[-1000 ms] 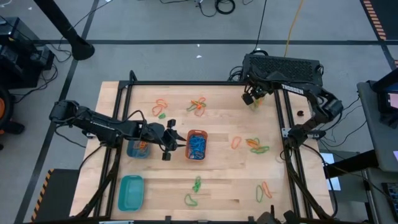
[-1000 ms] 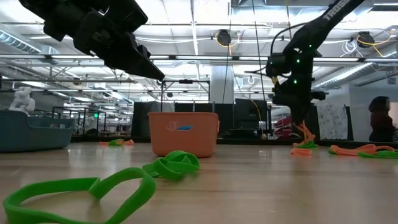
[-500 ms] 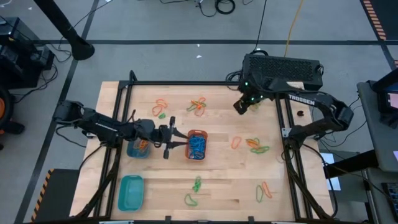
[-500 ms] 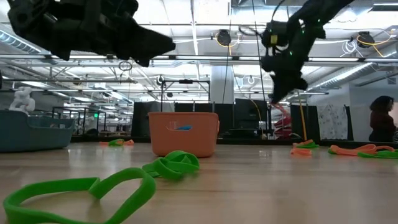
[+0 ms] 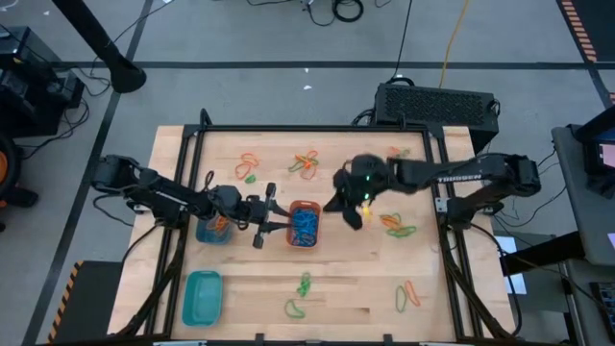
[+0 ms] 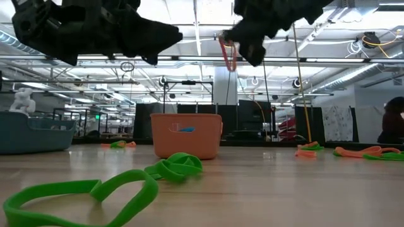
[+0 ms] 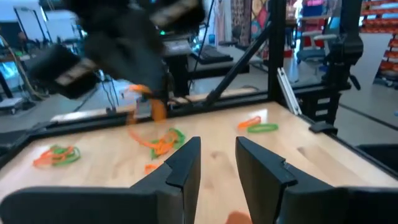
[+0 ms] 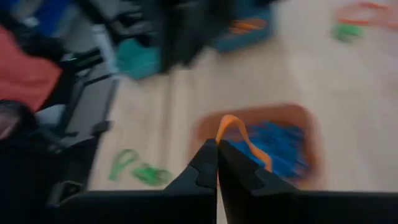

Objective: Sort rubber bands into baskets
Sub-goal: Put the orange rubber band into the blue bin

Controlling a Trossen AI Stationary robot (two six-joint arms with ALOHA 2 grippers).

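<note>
My right gripper (image 5: 340,205) is shut on an orange rubber band (image 8: 231,127) and hovers just right of the orange basket (image 5: 304,223), well above the table. The basket holds blue bands (image 8: 283,144). My left gripper (image 5: 263,217) is open and empty, level, just left of the orange basket, to the right of the small blue basket (image 5: 213,231). The teal basket (image 5: 202,296) stands at the near left. Loose orange and green bands lie on the table at the far middle (image 5: 306,163), the right (image 5: 394,225) and the near side (image 5: 304,285). My right gripper pinches the orange band's one end (image 8: 219,138) between its two shut fingertips. The fingers slant down from the table's right toward the orange basket. The band hangs as a slack loop (image 6: 227,55) below the fingers, lifted clear of the table and basket.
A black frame (image 5: 317,129) runs round the table's edge. A dark box (image 5: 437,104) sits at the far right corner. More bands lie at the near right (image 5: 407,294) and far left (image 5: 250,164). A green band (image 6: 95,192) lies close before the low camera.
My right gripper has swung from the far right corner toward the table's near left, to just right of the orange basket, carrying the orange band lifted clear of the table. My left gripper has edged a little toward the orange basket.
</note>
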